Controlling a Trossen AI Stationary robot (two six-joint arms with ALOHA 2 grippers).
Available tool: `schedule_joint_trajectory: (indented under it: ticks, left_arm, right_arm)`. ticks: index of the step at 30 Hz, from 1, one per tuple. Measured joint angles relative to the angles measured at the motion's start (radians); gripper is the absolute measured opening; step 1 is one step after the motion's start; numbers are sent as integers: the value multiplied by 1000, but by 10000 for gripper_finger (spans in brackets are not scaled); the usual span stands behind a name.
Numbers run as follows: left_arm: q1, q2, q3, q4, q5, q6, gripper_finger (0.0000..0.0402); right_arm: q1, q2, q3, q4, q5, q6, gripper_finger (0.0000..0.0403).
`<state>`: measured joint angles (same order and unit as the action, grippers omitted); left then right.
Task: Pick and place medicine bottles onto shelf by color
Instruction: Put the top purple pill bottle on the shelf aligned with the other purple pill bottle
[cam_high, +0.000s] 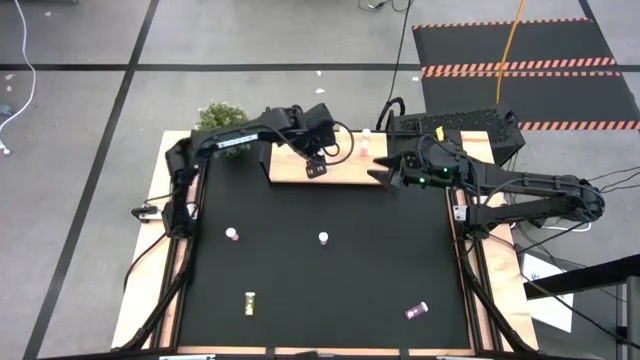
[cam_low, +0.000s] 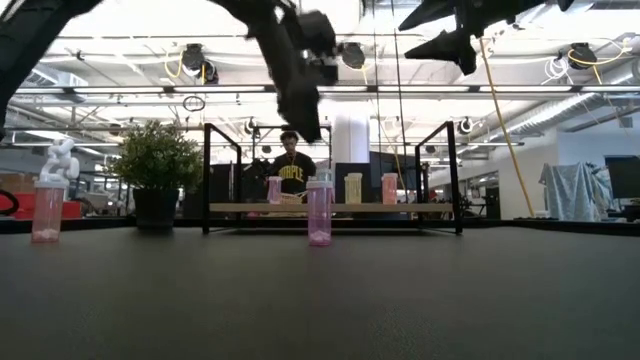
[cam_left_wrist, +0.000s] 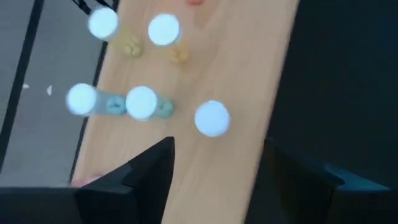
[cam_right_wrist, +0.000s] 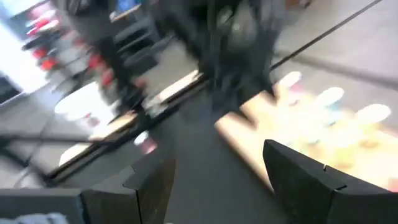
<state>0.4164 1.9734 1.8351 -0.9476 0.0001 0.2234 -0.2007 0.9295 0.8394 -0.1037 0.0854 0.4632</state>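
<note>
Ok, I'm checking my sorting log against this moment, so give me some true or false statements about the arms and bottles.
1. The left gripper hangs over the shelf, jaws open and empty. True.
2. Every medicine bottle is on the shelf. False: four are on the black mat, among them two upright pink bottles.
3. The yellow bottle stands upright. False: it lies on its side, as does the purple bottle.
4. The right gripper holds a bottle. False: its jaws are open and empty.
5. A potted plant stands at the table's far left corner. True.
</note>
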Motion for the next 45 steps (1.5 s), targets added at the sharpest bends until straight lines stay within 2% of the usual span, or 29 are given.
schedule_joint_trajectory:
  ticks: [4,6,10,13,16,21,24,26,29,37,42,45]
  left_arm:
    - [-32,-116,1,-76,0,-60,259]
    - [-55,-173,1,-130,0,-97,259]
    - [-103,-263,1,-191,0,-110,253]
    - [-145,-297,-1,-218,0,-103,244]
    - [-191,-336,-60,-160,24,-125,232]
    - [-283,-435,-350,145,90,-115,211]
    - [-329,-473,-502,262,94,-101,204]
    - [-354,-486,-548,308,90,-97,203]
    - [-385,-492,-560,283,89,-117,203]
    - [-428,-500,-533,117,49,-172,202]
    - [-446,-506,-533,17,44,-192,202]
    - [-447,-519,-532,11,44,-206,202]
  right_arm:
    - [5,0,0,-53,-189,155,235]
    - [32,4,0,-133,-194,267,235]
    - [162,50,0,-250,-157,330,233]
    - [293,125,-1,-268,-68,407,221]
    - [417,213,-1,-243,55,480,205]
    - [589,364,-1,-103,364,449,186]
    - [641,462,-1,11,469,346,187]
    - [652,534,1,84,492,277,191]
    - [642,643,0,177,490,211,201]
    - [558,878,0,433,492,-36,234]
    - [494,973,0,583,487,-64,244]
    - [458,1009,0,648,406,-62,244]
